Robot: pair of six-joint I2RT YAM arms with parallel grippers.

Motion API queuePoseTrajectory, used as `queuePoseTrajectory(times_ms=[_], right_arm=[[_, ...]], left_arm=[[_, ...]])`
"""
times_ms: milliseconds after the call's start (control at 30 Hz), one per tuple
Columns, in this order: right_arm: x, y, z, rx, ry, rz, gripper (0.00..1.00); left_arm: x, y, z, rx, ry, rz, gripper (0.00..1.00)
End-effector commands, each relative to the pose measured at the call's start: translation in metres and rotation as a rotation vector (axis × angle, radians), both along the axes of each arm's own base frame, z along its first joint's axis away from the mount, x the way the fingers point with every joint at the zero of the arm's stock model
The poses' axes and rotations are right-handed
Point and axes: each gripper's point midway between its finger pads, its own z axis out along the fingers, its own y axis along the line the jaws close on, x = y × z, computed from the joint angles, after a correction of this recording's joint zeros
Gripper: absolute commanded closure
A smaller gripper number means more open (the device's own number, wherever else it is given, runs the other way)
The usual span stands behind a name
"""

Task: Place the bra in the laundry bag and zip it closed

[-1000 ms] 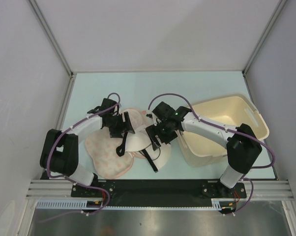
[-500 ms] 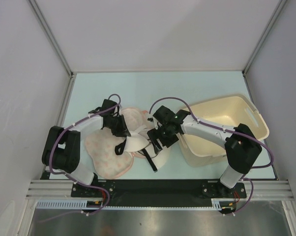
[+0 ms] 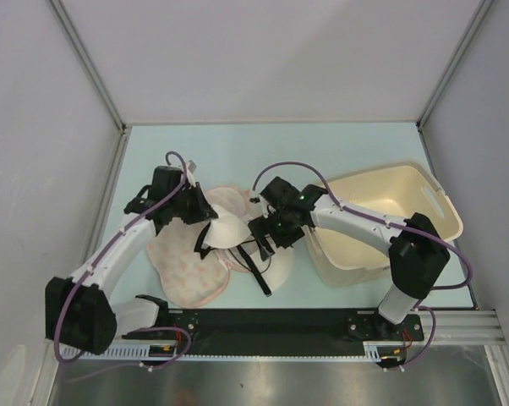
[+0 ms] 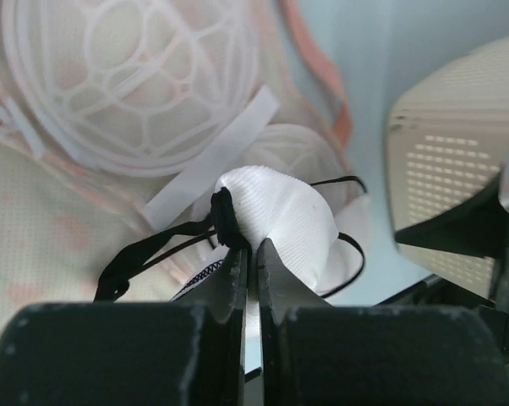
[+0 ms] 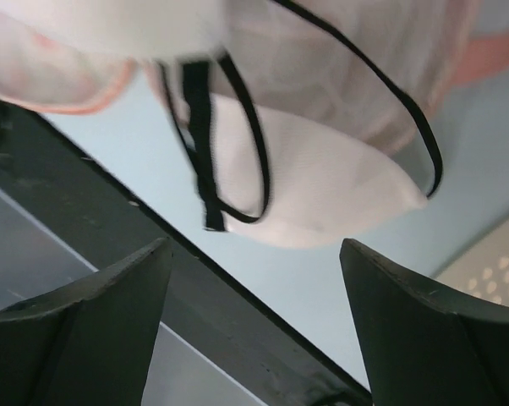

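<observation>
The bra (image 3: 227, 230) lies across the open laundry bag (image 3: 185, 269), one cream cup raised and the other cup (image 3: 278, 267) on the table with black straps trailing. My left gripper (image 3: 205, 211) is shut on the raised cup's black-edged rim. In the left wrist view the gripper (image 4: 253, 252) pinches the white fabric of the bra (image 4: 280, 216) above the bag's pale lining (image 4: 35, 211). My right gripper (image 3: 261, 241) hangs open over the bra's lower cup. Its wrist view shows nothing between the gripper (image 5: 254, 245) fingers, with the lower cup (image 5: 322, 190) ahead.
A cream plastic basket (image 3: 390, 222) stands at the right, close beside my right arm, and its perforated wall (image 4: 457, 144) shows in the left wrist view. A white plastic cage frame (image 4: 145, 76) sits inside the bag. The black front rail (image 5: 153, 254) runs along the table's front edge.
My left gripper has closed on the bra's cup and lifted it. The left elbow has swung outward. The right gripper has stayed put, open.
</observation>
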Motion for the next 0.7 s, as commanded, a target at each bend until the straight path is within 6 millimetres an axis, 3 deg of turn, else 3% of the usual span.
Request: queuePoseTrajectory(times_ms=[0,100,133,367,667], right_arm=[[0.009,0.052,0.078,0.267,-0.076,0.134,0.12],[0.012,0.060,0.108,0.344,-0.122,0.195,0.06],[0.016,0.063,0.128,0.381,-0.155,0.203,0.05],[0.028,0.044,0.198,0.589,-0.143,0.199,0.00],[0.008,0.060,0.214,0.715,-0.043,0.227,0.04]], left_arm=[[0.004,-0.017,0.061,-0.113,-0.238,-0.119,1.00],[-0.012,-0.034,0.091,-0.206,-0.357,-0.266,1.00],[-0.017,-0.037,0.097,-0.224,-0.390,-0.299,1.00],[-0.050,-0.049,0.133,-0.305,-0.554,-0.486,1.00],[-0.078,-0.057,0.171,-0.408,-0.672,-0.604,1.00]])
